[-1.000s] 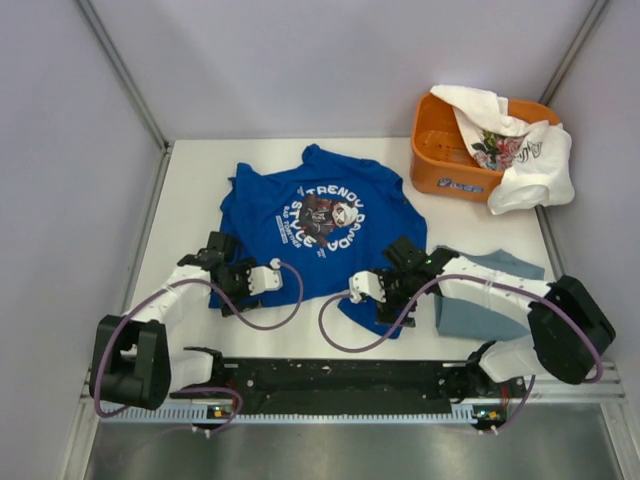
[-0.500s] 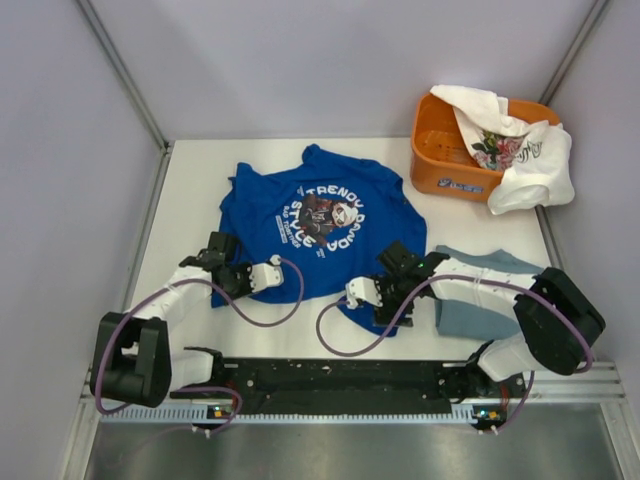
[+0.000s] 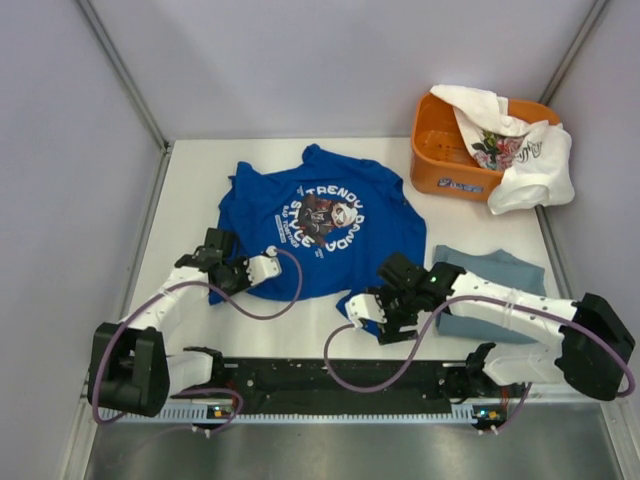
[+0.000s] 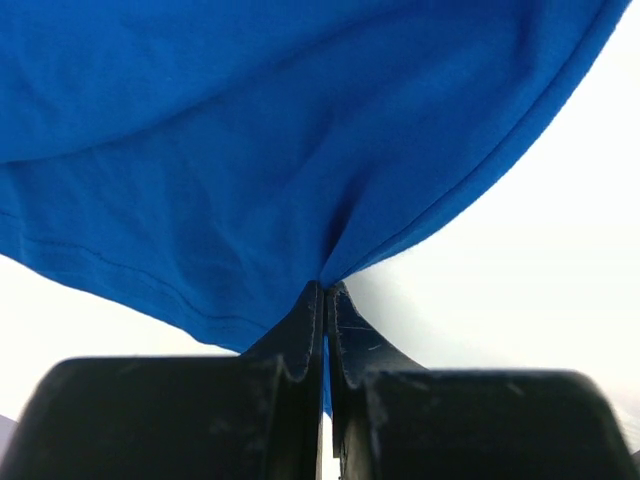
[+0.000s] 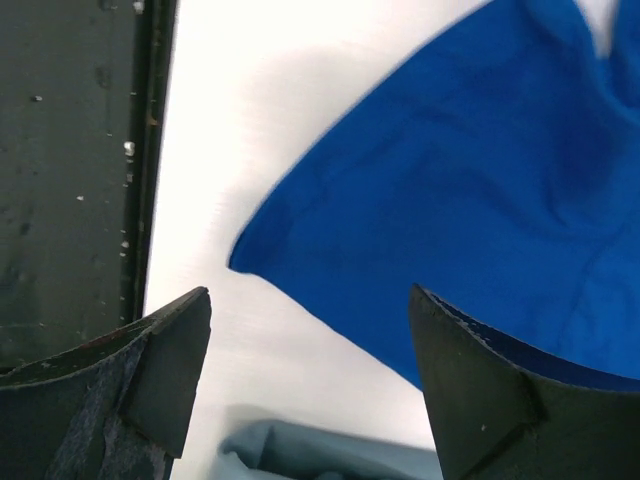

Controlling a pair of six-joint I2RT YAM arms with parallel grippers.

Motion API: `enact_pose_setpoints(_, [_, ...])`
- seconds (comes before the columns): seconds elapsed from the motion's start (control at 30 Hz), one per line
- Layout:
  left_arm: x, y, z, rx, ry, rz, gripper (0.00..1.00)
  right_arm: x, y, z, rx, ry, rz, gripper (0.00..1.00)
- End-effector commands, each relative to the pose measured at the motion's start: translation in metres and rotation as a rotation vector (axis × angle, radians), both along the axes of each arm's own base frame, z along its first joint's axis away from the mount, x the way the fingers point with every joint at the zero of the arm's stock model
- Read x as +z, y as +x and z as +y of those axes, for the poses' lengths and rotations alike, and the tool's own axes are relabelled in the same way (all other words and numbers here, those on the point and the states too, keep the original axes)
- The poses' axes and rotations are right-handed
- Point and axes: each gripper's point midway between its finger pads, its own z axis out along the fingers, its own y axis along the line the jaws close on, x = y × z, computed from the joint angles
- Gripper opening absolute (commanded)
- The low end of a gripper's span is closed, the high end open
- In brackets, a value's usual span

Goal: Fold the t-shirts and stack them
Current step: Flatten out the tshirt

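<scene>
Pale walls close in a white bench [image 3: 190,180], and we read it from the left. Our left tool [image 4: 325,295] is pinched tight on the near-left hem of the blue tee [image 3: 370,225]. The wrist view shows the cloth gathered into a small pucker where the jaws meet. That tee lies spread over the middle of the bench, chest print up, sleeves out, with soft ripples but no fold that we can see. At its near-right corner our right tool [image 5: 308,297] stands wide and holds nothing, with the sleeve corner showing between its fingers. We cannot tell whether it touches the cloth. On the right of the bench the grey tee [image 3: 500,265] lies as a neat flat rectangle, partly under that arm. Far right, the white tee [image 3: 530,170] with its floral print is bunched in the orange basket [image 3: 440,165] and spills over the rim.

We judge the job about a third done. The grey tee looks folded and could serve as the base of the stack. The blue one is gripped at one hem corner, its first fold not yet made. The white one is yet to leave the basket, and nothing is stacked.
</scene>
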Motion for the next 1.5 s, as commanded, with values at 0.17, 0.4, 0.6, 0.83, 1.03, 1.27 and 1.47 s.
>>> enact_pose_setpoints(0.17, [0.021, 0.01, 0.0, 0.037, -0.009, -0.044, 0.0, -0.055, 0.009, 0.013, -0.127, -0.062, -0.013, 0.48])
enact_pose_setpoints(0.4, [0.033, 0.008, 0.009, 0.071, 0.025, -0.057, 0.0, -0.051, 0.033, 0.0, -0.328, -0.188, -0.083, 0.0])
enact_pose_setpoints(0.6, [0.106, 0.022, 0.031, 0.216, 0.088, -0.202, 0.0, 0.058, 0.071, -0.001, -0.471, 0.022, -0.328, 0.0])
enact_pose_setpoints(0.83, [0.21, -0.01, 0.034, 0.205, 0.045, -0.346, 0.0, 0.201, 0.075, -0.029, -0.527, 0.282, -0.562, 0.0])
enact_pose_setpoints(1.03, [0.307, -0.063, 0.024, 0.098, -0.052, -0.489, 0.0, 0.307, 0.058, -0.052, -0.56, 0.527, -0.656, 0.0])
enact_pose_setpoints(1.27, [0.379, -0.072, 0.025, 0.108, -0.095, -0.654, 0.0, 0.383, 0.065, -0.051, -0.578, 0.707, -0.774, 0.0])
enact_pose_setpoints(1.47, [0.371, 0.006, 0.049, 0.291, 0.043, -0.696, 0.0, 0.415, 0.151, -0.019, -0.661, 0.863, -0.841, 0.0])
